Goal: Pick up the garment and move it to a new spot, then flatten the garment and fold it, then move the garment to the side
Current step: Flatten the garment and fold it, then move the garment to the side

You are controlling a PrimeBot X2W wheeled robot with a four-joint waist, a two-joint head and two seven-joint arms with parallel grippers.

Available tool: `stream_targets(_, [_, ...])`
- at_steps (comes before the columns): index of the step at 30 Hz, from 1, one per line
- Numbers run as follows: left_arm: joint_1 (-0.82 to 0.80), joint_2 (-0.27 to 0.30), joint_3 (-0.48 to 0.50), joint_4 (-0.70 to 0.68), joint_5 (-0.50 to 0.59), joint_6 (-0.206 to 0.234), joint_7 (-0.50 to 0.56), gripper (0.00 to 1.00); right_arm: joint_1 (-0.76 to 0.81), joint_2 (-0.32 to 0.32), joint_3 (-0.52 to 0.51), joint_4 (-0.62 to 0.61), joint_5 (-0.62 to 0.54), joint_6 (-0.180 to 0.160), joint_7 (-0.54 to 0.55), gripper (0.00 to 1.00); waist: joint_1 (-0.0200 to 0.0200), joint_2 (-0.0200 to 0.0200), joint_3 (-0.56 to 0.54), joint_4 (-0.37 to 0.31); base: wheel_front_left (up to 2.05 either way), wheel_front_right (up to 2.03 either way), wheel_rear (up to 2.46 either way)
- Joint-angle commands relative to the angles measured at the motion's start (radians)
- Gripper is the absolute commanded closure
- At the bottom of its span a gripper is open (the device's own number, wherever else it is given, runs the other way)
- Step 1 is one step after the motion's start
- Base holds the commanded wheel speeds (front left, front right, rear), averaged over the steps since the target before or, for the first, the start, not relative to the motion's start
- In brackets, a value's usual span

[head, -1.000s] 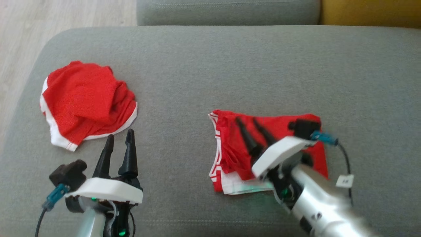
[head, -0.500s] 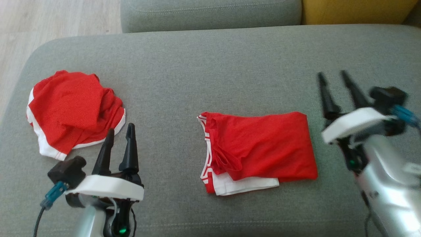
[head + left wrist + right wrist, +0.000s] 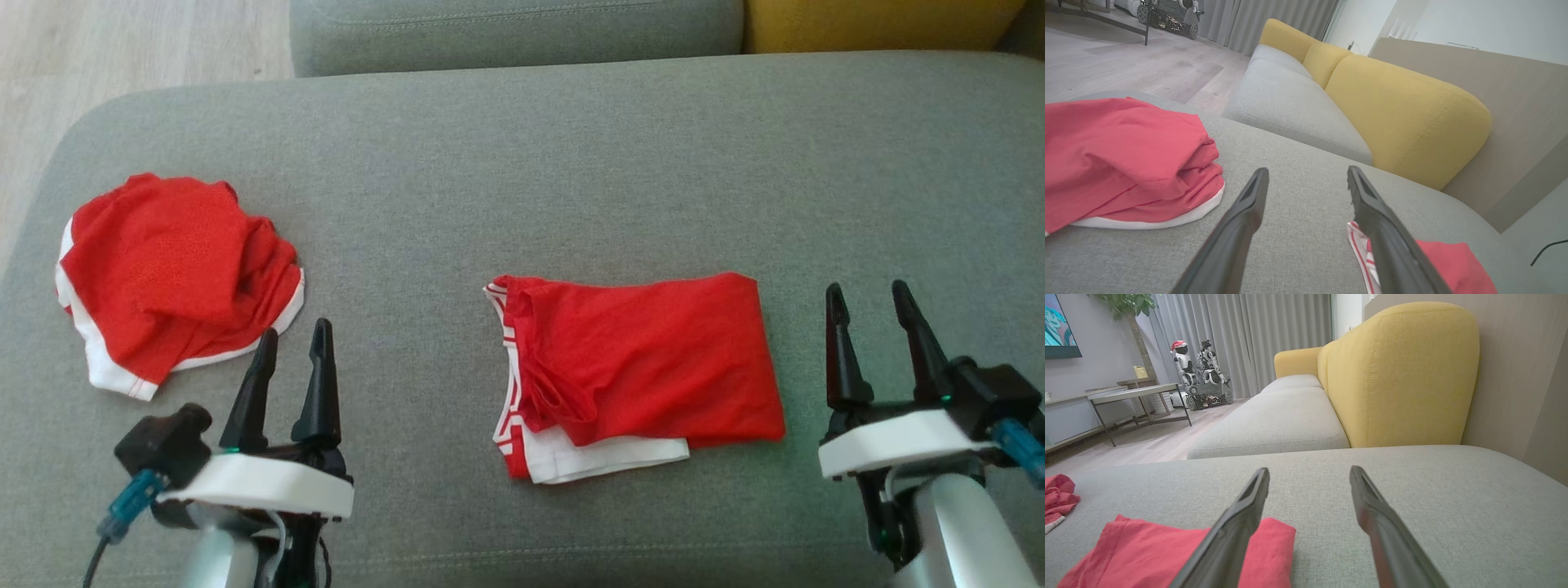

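Right gripper (image 3: 865, 287): fingers spread wide, nothing between them; hovered low above the grey seat cushion (image 3: 531, 163). Left gripper (image 3: 295, 329): likewise spread and empty.

Folded red shorts (image 3: 645, 367): lay flat just left of the right gripper and well right of the left gripper, white-trimmed edge turned toward the left one. Judged as folded, with the shift to the side not yet made.

Crumpled red garment (image 3: 175, 269): lay just ahead and to the left of the left gripper, clear of its fingertips.

Risks, as judged:
- Pinching only the top layer would likely peel the fold open on lifting.
- Gripping one corner alone would let the rest sag and unfold.
- Dragging across the coarse cushion weave could bunch the lower layers.
- Sliding too far left might run the shorts into the crumpled garment.

Pose: both forearms entered from the near edge, wrists low, fingers pointed forward and near level with the cushion, toward the yellow backrest (image 3: 1400, 371).
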Motion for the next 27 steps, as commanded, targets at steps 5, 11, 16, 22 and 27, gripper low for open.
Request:
stream_targets(5, [-0.016, 0.007, 0.039, -0.043, 0.027, -0.005, -0.012, 0.00, 0.003, 0.018, 0.008, -0.056, -0.032, -0.001, -0.011, 0.00, 0.0000, 0.0000, 0.000, -0.001, 0.00, 0.00, 0.00])
stream_targets(11, [-0.012, 0.007, 0.036, -0.044, 0.029, -0.002, -0.012, 0.00, 0.007, 0.030, 0.002, -0.055, -0.039, -0.001, -0.011, 0.00, 0.0000, 0.0000, -0.003, 0.002, 0.00, 0.00, 0.00])
stream_targets(16, [-0.013, 0.007, 0.032, -0.041, 0.028, -0.001, -0.012, 0.00, 0.005, 0.033, 0.001, -0.051, -0.040, -0.001, -0.011, 0.00, 0.0000, 0.0000, -0.003, 0.006, 0.00, 0.00, 0.00])
stream_targets(22, [-0.016, 0.007, 0.032, -0.038, 0.026, 0.000, -0.012, 0.00, -0.001, 0.036, 0.003, -0.042, -0.032, -0.001, -0.011, 0.00, 0.0000, 0.0000, 0.002, 0.006, 0.00, 0.00, 0.00])
stream_targets(27, [-0.024, 0.007, 0.029, -0.039, 0.026, -0.002, -0.012, 0.00, -0.015, 0.041, 0.017, -0.004, -0.025, -0.001, 0.012, 0.00, 0.0000, 0.0000, 0.023, 0.007, 0.00, 0.00, 0.00])
